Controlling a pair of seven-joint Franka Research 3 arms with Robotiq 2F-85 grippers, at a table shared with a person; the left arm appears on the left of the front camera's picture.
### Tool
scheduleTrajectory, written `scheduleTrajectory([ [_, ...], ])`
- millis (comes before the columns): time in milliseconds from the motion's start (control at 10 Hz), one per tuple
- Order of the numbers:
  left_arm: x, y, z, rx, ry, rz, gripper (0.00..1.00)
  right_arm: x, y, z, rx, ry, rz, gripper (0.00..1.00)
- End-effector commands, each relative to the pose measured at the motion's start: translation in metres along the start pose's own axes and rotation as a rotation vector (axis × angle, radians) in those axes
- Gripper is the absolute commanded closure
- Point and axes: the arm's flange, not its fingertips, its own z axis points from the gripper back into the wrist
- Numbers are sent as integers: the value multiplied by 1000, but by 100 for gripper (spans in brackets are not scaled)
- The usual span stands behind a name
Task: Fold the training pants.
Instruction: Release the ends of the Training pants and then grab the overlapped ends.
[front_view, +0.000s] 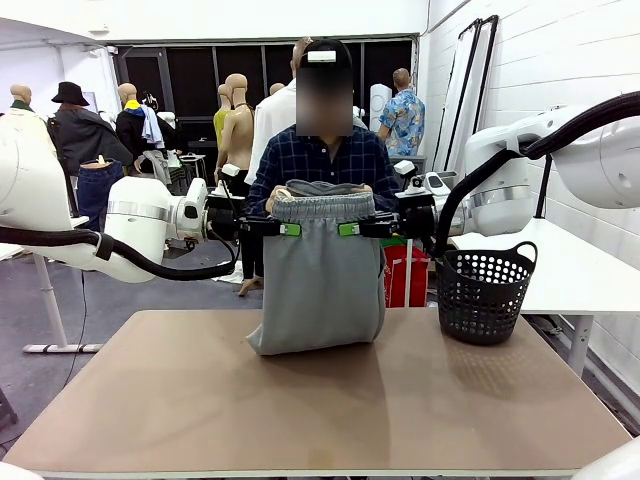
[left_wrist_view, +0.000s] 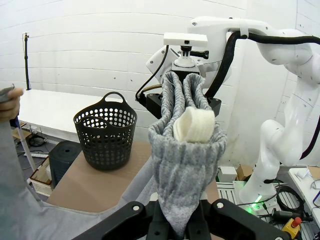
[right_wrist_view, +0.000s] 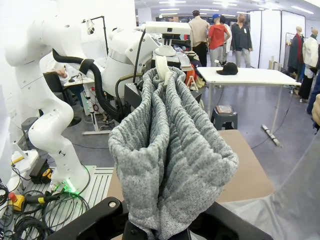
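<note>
Two white robot arms are holding a pair of light grey training pants (front_view: 318, 290) up by the waistband above the far half of the tabletop (front_view: 320, 400). The left claw (front_view: 287, 229) is pinching the left part of the waistband, its jaws pressed together on the gathered fabric. The right claw (front_view: 352, 229) is gripping the right part the same way, and green pads are showing on both. The waistband is running level between them. The pants are hanging straight down, with their lower end resting on the tabletop near its far edge and bulging slightly toward the left edge.

A person (front_view: 320, 160) in a dark checked shirt is standing at the far edge directly behind the pants, with hands just behind the top of the waistband. A black perforated basket (front_view: 483, 293) is sitting at the tabletop's far right corner, near the pants but apart from them.

In each wrist view, the ribbed grey waistband is rising bunched from between that claw's fingers toward the opposite arm. In the left wrist view, a white wad (left_wrist_view: 195, 125) is lying in the folds.
</note>
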Motion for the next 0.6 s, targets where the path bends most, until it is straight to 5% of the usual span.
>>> scheduleTrajectory([
  [0,3,-1,0,10,1,-12,100,1,1,0,9,-6,2,100],
  [500,3,-1,0,10,1,-12,100,1,1,0,9,-6,2,100],
])
